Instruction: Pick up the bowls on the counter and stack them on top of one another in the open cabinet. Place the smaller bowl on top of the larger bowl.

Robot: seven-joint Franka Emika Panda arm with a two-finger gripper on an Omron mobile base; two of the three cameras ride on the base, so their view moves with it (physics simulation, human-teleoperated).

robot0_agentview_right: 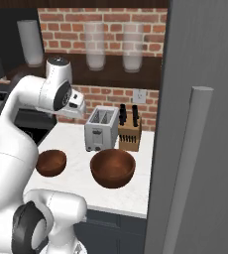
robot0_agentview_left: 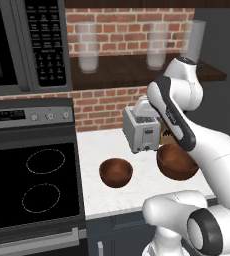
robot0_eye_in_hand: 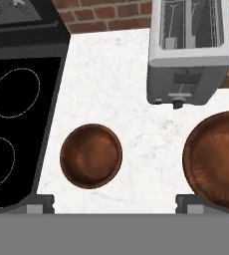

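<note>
I see both bowls upright, rims up, round so no long axis, smaller bowl (robot0_eye_in_hand: 91,155) glossy red-brown wood on white marbled counter (robot0_eye_in_hand: 111,74) nr stovetop (robot0_eye_in_hand: 17,114), larger bowl (robot0_eye_in_hand: 217,160) apart, below steel toaster (robot0_eye_in_hand: 191,50), gripper (robot0_eye_in_hand: 115,203) fingers spread wide, holding nothing.

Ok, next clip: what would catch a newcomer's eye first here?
Two glossy reddish-brown bowls sit apart on the white counter: the smaller bowl nearer the black stovetop, the larger bowl in front of the silver toaster. The white arm rises over them, and frosted glasses stand in the open cabinet above.
</note>
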